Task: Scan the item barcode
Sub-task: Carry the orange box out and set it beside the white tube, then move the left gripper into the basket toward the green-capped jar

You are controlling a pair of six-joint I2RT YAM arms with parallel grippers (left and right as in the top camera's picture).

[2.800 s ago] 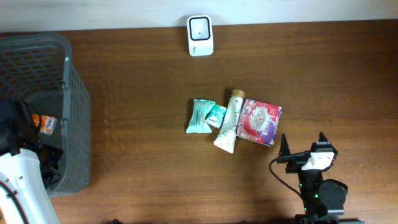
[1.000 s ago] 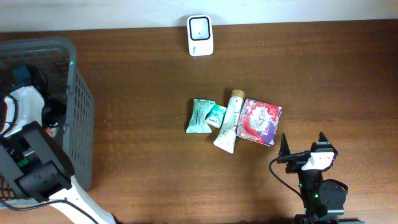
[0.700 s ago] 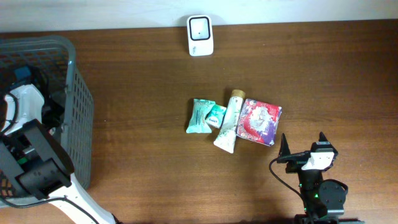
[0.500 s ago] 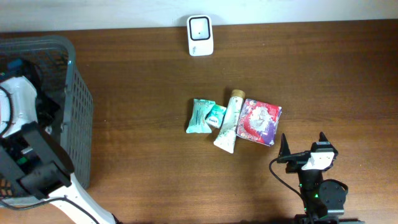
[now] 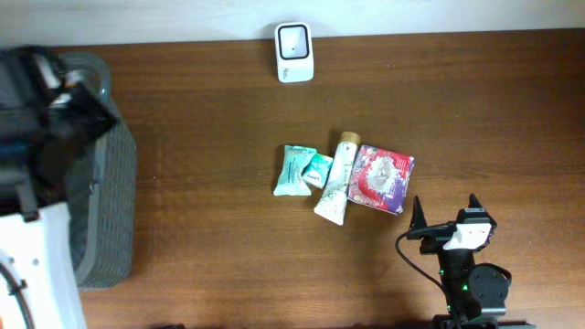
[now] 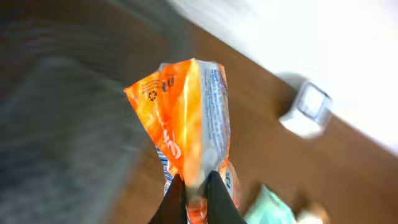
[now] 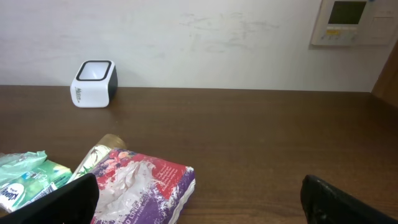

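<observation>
Right hand [image 5: 445, 215], near edge: jaws wide, empty. Mid-counter [image 5: 210, 256]: heap of packets [image 5: 343, 178]. Left hand [image 6: 196, 190] pinched tight on orange packet [image 6: 186, 118], raised above grey basket [image 5: 110, 210], left end. White scanner [image 5: 294, 52] at far edge.

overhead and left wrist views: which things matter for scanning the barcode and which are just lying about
In the job: orange packet, left gripper shut on it, white scanner.
Lying about: teal packets, tube, red-purple pouch, grey basket, right gripper, open.
</observation>
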